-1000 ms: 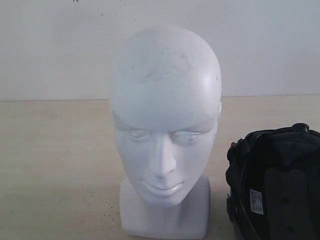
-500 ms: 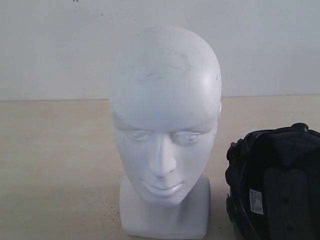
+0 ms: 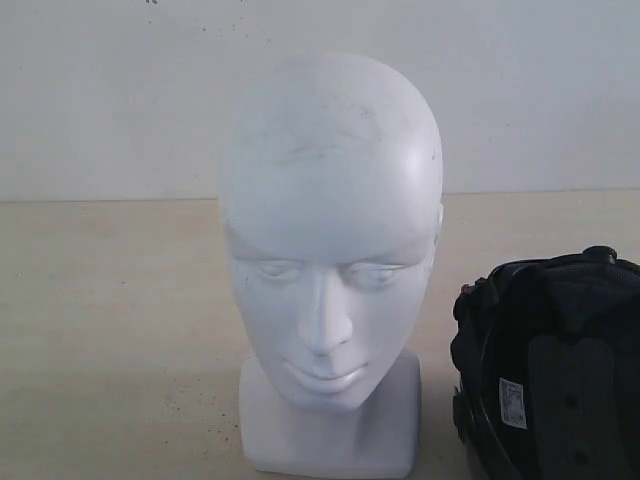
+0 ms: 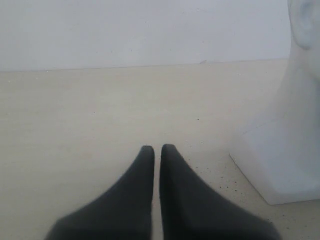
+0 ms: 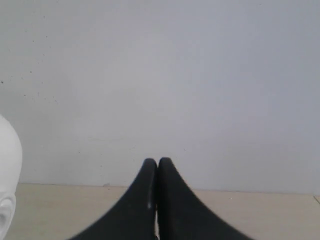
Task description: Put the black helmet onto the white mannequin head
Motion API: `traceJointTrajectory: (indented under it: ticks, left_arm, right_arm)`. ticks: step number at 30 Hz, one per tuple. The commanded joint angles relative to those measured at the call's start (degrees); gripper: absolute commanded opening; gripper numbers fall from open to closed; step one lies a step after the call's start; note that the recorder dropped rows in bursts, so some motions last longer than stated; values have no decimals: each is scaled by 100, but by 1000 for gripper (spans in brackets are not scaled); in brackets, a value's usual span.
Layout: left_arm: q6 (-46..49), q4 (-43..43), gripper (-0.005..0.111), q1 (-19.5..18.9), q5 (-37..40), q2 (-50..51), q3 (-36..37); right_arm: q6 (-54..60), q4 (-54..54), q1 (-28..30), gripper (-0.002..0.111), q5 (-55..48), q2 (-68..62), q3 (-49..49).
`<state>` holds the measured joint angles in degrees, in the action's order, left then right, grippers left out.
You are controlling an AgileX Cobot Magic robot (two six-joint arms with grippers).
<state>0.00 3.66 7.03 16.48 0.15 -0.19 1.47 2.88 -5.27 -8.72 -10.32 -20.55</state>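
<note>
The white mannequin head (image 3: 330, 240) stands upright in the middle of the exterior view, face toward the camera, on its squarish base. The black helmet (image 3: 550, 370) lies at the lower right, opening turned toward the camera, showing black padding and a white label (image 3: 512, 403); its visor is hidden. Neither gripper appears in the exterior view. In the left wrist view my left gripper (image 4: 157, 148) is shut and empty, low over the table, with the mannequin head's base (image 4: 280, 155) off to one side. My right gripper (image 5: 157, 161) is shut and empty, with the mannequin head's edge (image 5: 7, 175) at the frame border.
A beige tabletop (image 3: 110, 330) with small dark specks runs back to a plain white wall (image 3: 120, 90). The helmet is cut off by the exterior view's right and bottom edges.
</note>
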Motion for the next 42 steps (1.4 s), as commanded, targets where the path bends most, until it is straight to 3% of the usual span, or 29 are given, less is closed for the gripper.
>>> traceJointTrajectory:
  ticks: [1,11,15,23,29,36,42]
  left_arm:
    - [0,-4,4,-17,-12,-15,19]
    - [0,-4,4,-17,-12,-15,19]
    - [0,-4,4,-17,-12,-15,19]
    - [0,-4,4,-17,-12,-15,19]
    - [0,-4,4,-17,-12,-15,19]
    - [0,-4,4,-17,-12,-15,19]
    - [0,-4,4,-17,-12,-15,19]
  right_arm:
    - [-177,-40,11,0,24,-15,-42]
    - [-354,-11,11,0,-1166,-15,-72]
    - [-1215,-222,11,0,-2034,-28,-72]
    - [-3768,-2098,11,0,-3142,-280,-72]
    - [-3611,-1993,11,0,-3024,-1157,-72]
    - [-3034,-1733,11,0,-1845,-2276,-132]
    - [-2526,-1396,11,0,-2003,-3252,-695]
